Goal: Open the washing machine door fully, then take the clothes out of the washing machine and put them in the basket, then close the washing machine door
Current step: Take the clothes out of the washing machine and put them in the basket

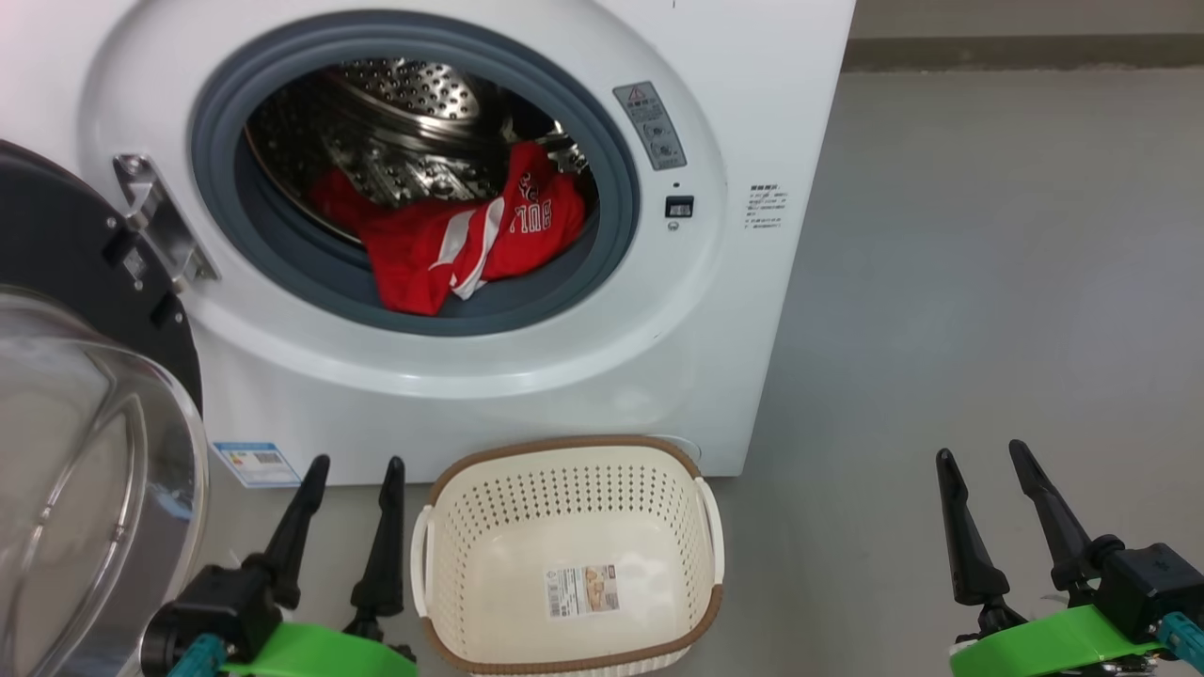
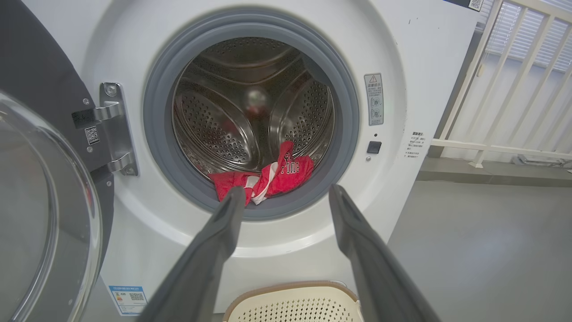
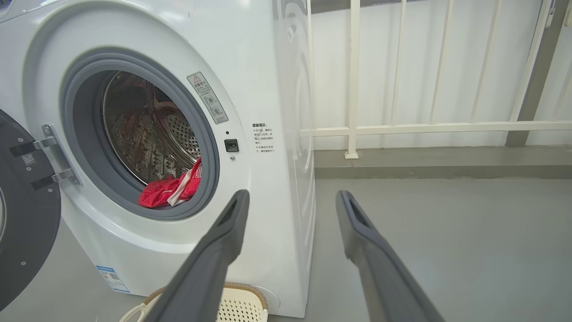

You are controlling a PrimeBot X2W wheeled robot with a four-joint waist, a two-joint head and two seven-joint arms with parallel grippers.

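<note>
In the head view we see the washing machine [image 1: 527, 395] across the upper left, its top cut off by the frame. The washing machine door [image 1: 66, 244] stands open at nine o'clock of the drum mouth [image 1: 404, 113], hung on its metal hinge [image 1: 160, 221]. Its outer side runs off the left edge, so we cannot tell how wide it stands.

The clothes [image 1: 451, 244] lie inside at five o'clock of the opening, draped onto the grey gasket [image 1: 527, 315]. Their white lettering is folded and hard to read, and we cannot tell how many garments are bunched there.

The basket [image 1: 564, 447] sits on the floor [image 1: 941, 282] at six o'clock of the opening, just before the machine's front. A sticker [image 1: 583, 590] shows on its bottom, and the frame clips its near rim.

The left gripper [image 1: 357, 463] hovers at nine o'clock of the basket, claw spread wide, gripping nothing. The right gripper [image 1: 981, 451] hovers at three o'clock, well apart from the basket, likewise wide and empty-handed.
</note>
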